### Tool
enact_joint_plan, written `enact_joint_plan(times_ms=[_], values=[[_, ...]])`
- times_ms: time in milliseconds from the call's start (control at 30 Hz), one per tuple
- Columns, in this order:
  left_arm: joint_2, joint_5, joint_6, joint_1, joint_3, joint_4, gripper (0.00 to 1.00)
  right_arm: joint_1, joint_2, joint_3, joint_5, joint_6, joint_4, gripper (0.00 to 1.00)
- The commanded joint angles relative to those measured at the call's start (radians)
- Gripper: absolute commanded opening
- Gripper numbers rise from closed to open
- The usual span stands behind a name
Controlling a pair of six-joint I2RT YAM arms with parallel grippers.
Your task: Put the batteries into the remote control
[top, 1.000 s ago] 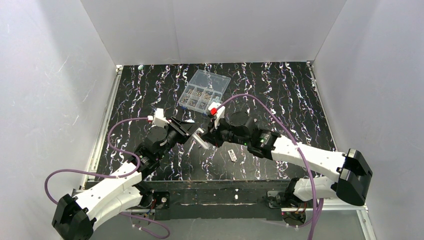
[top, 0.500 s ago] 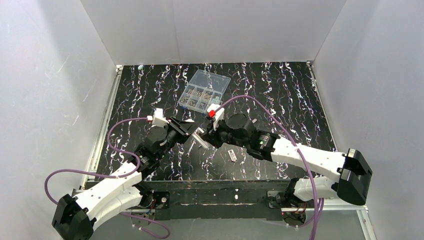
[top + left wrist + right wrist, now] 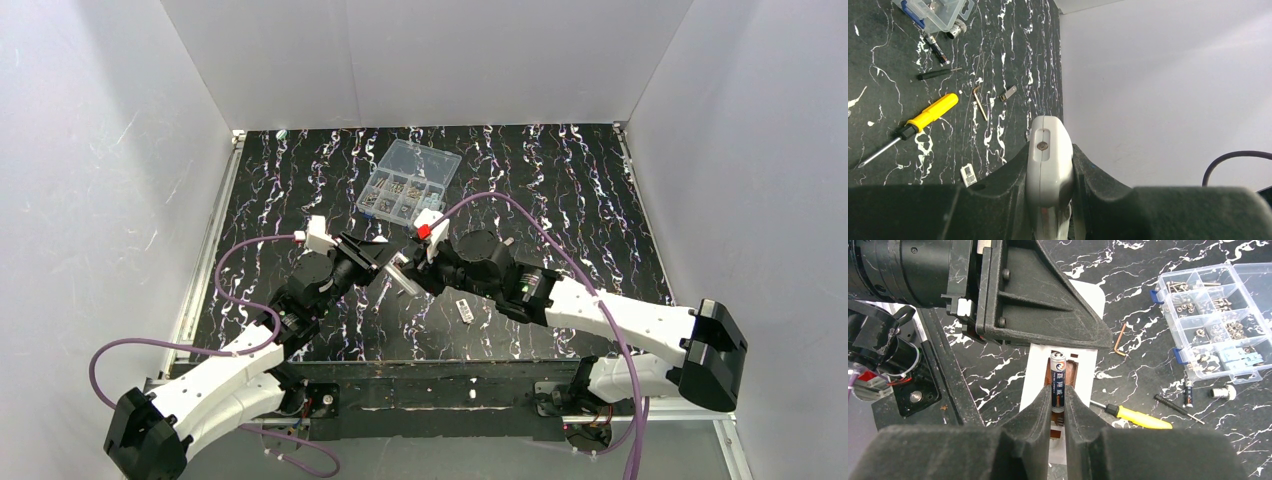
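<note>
Table mat (image 3: 1148,285): black, matte, with white marbled veining. It lies under both grippers.

Compartment box (image 3: 1198,275): clear hard plastic, rectangular, with blue latches. Its cells hold small metal screws and nuts. It sits beyond and to the right of the right gripper (image 3: 1058,390), well apart from it.

Left gripper (image 3: 1050,150): black moulded fingers clamped flat on the two long sides of the remote control (image 3: 1049,135). The remote is held off the mat, tilted, between the two grippers. It is a smooth white plastic bar with rounded corners, and there is one small screw in the face toward the left wrist camera.

In the right wrist view the remote's opened bay faces the right gripper, with coppery contact strips along its walls. The left gripper's ribbed black body crosses the remote short of its far end.

Right gripper: jaws nearly together, pinching a battery (image 3: 1058,372). The battery is a slim cylinder with a black wrapper and a silver end cap, lying lengthwise in the bay.

Screwdriver (image 3: 1138,417): glossy yellow handle and steel shaft. It lies flat on the mat just right of the right fingers.

Thin black tool (image 3: 1180,410): further right, beside a loose battery (image 3: 1188,392).

Hex key (image 3: 1120,340): a bronze L-shape lying between the remote and the box.

Small white cover (image 3: 464,310): on the mat, under the right wrist.
</note>
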Motion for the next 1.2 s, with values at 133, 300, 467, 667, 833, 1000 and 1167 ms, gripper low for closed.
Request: enact_joint_plan(times_ms=[133, 300, 467, 667, 833, 1000, 1167], values=[[0.0, 0.01, -0.014, -0.005, 0.0, 0.101, 0.0, 0.008, -0.034, -0.004, 0.057, -0.038, 0.052, 0.26], [0.0, 0.01, -0.016, -0.006, -0.001, 0.106, 0.0, 0.013, -0.037, -0.006, 0.062, -0.043, 0.046, 0.29], [-0.002, 0.01, -0.018, -0.005, -0.006, 0.106, 0.0, 0.015, -0.046, -0.01, 0.064, -0.052, 0.047, 0.3], [0.0, 0.01, -0.019, -0.004, -0.008, 0.112, 0.0, 0.016, -0.052, -0.012, 0.067, -0.06, 0.047, 0.31], [0.0, 0.01, -0.02, -0.005, -0.012, 0.116, 0.0, 0.017, -0.053, -0.016, 0.062, -0.063, 0.047, 0.31], [0.002, 0.013, -0.021, -0.006, -0.013, 0.117, 0.0, 0.018, -0.061, -0.016, 0.055, -0.063, 0.048, 0.37], [0.006, 0.016, -0.021, -0.005, -0.014, 0.121, 0.0, 0.018, -0.074, -0.016, 0.059, -0.063, 0.05, 0.4]])
